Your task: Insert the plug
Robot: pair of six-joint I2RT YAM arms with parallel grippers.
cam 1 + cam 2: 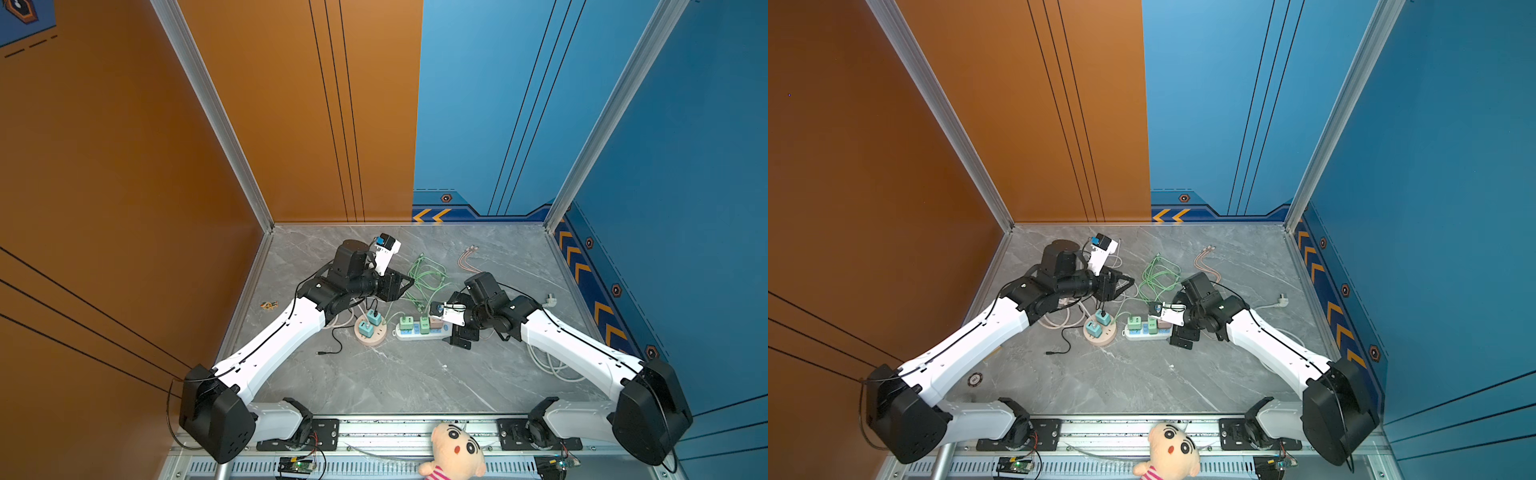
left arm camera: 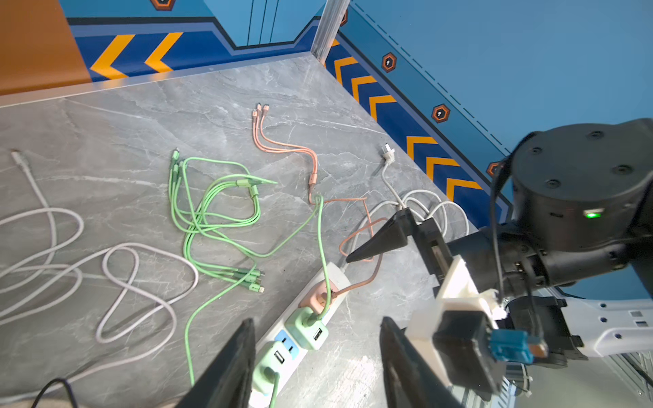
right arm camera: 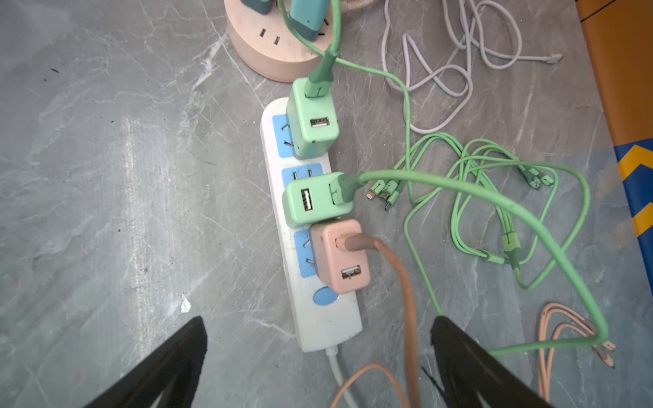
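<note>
A white power strip (image 3: 328,325) with blue sockets lies mid-table, seen in both top views (image 1: 415,334) (image 1: 1144,334). A pink plug (image 3: 341,256) with a brown cable sits in the strip's socket beside the blue switch. Two green plugs (image 3: 312,118) (image 3: 316,199) fill the sockets beyond it. My right gripper (image 3: 318,319) (image 1: 453,320) hovers open over the strip's cord end and holds nothing. The brown cable runs between its fingers. My left gripper (image 2: 318,319) (image 1: 405,286) is open and empty, raised above the strip's other end.
A round pink socket (image 1: 371,337) with two teal chargers (image 1: 374,318) stands left of the strip. Green cables (image 1: 428,278), a pink cable (image 1: 467,259), white cord loops (image 1: 548,361), a white plug (image 1: 549,300) and a black cable (image 1: 332,347) lie around. A plush toy (image 1: 453,451) sits at the front rail.
</note>
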